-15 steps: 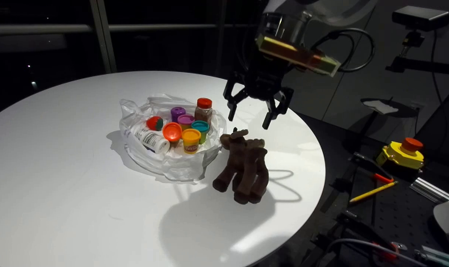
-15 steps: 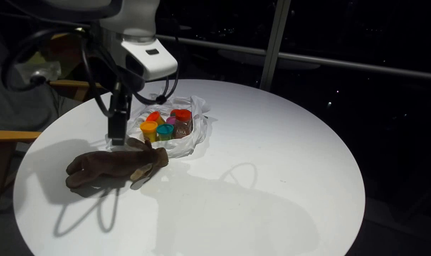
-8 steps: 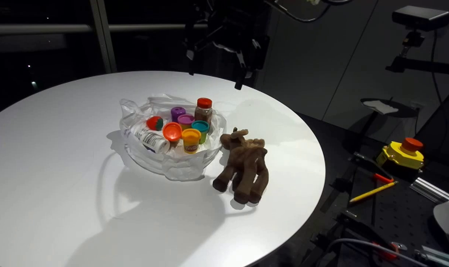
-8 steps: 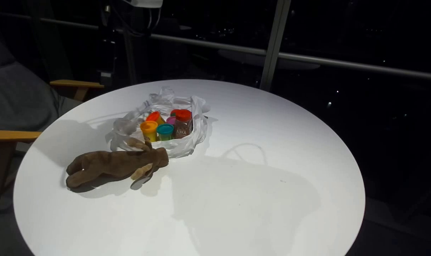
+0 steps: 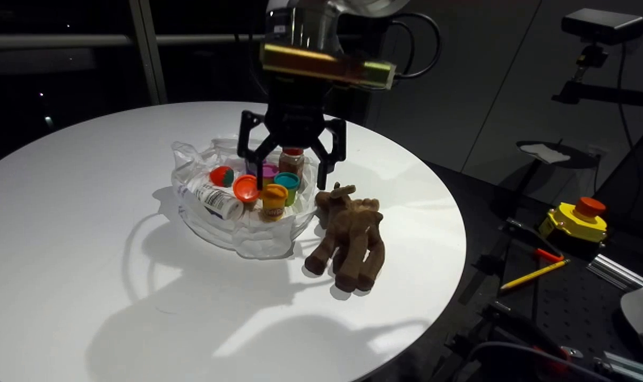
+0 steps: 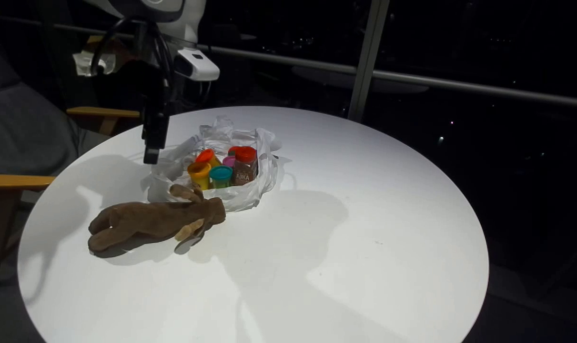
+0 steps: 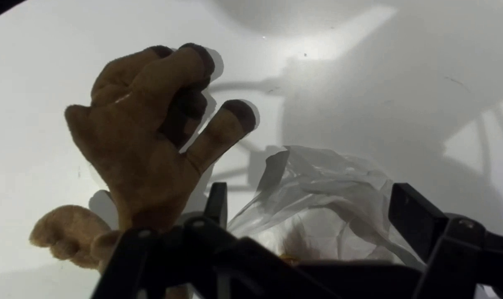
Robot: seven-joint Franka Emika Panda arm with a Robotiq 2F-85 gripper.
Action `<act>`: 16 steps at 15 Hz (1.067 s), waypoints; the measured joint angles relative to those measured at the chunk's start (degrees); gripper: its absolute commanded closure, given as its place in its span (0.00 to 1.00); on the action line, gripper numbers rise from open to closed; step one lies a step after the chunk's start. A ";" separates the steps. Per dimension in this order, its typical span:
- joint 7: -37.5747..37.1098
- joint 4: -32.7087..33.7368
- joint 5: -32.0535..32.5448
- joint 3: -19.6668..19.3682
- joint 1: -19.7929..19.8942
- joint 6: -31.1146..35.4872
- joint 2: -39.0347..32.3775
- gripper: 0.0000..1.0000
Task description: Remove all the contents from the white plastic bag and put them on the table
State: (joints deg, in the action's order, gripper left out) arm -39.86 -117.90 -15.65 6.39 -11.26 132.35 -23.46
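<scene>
White, smooth-topped bench (image 5: 61,249), large and round, shaded in broad grey patches. Behind it: dark window panes (image 6: 460,57), upright metal frame (image 5: 148,58), horizontal rail (image 5: 61,41). Grey chair (image 6: 16,124) with wooden armrests (image 6: 102,113), beyond the bench's edge in an exterior view. Also in an exterior view: yellow box (image 5: 571,225) with red push-button (image 5: 590,207); yellow pencil (image 5: 533,275); dark camera (image 5: 600,26) on a mount.

White plastic bag (image 5: 263,241), thin, translucent, wrinkled; on the bench, mouth spread wide, film bunched into a ragged rim. Inside: orange-lidded tub (image 6: 200,178), yellow-sided, upright; teal-lidded tub (image 6: 221,177), green-sided, just beside it; red-orange-lidded tub (image 6: 208,157), tilted; purple-lidded tub (image 5: 271,171), partly hidden. Further, inside: red-capped jar (image 6: 244,170), clear, brown fill, labelled, upright; white bottle (image 5: 217,200), printed, on its side; red rounded item (image 5: 222,176), green at one end.

Brown plush toy (image 6: 150,219), one; antlers (image 6: 189,230) tan, feet darker. Lying on the bench outside the bag, head end just beside the film; contact cannot be told.

Gripper (image 5: 290,185), black: released, fingers (image 7: 413,214) wide apart, raised above the bench; in the wrist view, bag film shows between them.
</scene>
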 measured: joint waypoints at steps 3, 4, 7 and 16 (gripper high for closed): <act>-3.66 2.68 6.94 -1.80 -3.43 0.99 -4.21 0.00; -5.07 3.44 9.21 -2.60 -4.62 1.62 -5.12 0.00; -9.48 5.25 15.32 -4.95 -7.69 4.39 -7.29 0.00; -19.02 10.28 21.76 -8.66 -12.00 10.83 -15.05 0.00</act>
State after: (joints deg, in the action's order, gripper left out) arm -58.88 -107.62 6.11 -2.27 -23.25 143.18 -38.51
